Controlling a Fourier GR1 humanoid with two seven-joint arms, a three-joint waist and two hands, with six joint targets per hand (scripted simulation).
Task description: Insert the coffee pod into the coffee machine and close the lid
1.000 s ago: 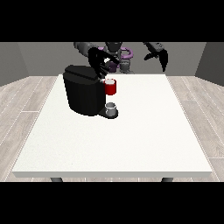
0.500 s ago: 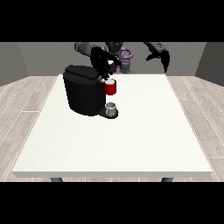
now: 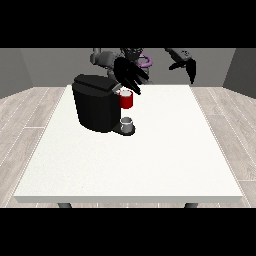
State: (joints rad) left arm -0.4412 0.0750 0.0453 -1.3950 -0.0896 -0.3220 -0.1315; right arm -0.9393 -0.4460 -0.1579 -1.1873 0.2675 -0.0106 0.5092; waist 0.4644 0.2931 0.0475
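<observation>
A black coffee machine (image 3: 95,102) stands on the white table (image 3: 150,150) at the left, its lid (image 3: 95,82) raised open. At its front sits a red holder (image 3: 126,100), and below that a small grey cup (image 3: 127,122) rests on the drip stand. The hand at the view's left (image 3: 129,74) hovers just above and behind the machine's front, fingers spread straight toward the red holder, with nothing in them. The hand at the view's right (image 3: 189,65) hangs raised beyond the table's far edge, fingers pointing down. I see no separate coffee pod.
Wood-look floor (image 3: 30,107) surrounds the table, with grey walls behind. The robot's torso with a purple ring (image 3: 145,61) stands behind the far edge. The table's right half and front carry nothing.
The hand at the view's left has shifted right and its fingers have angled down toward the red holder. The hand at the view's right has barely shifted.
</observation>
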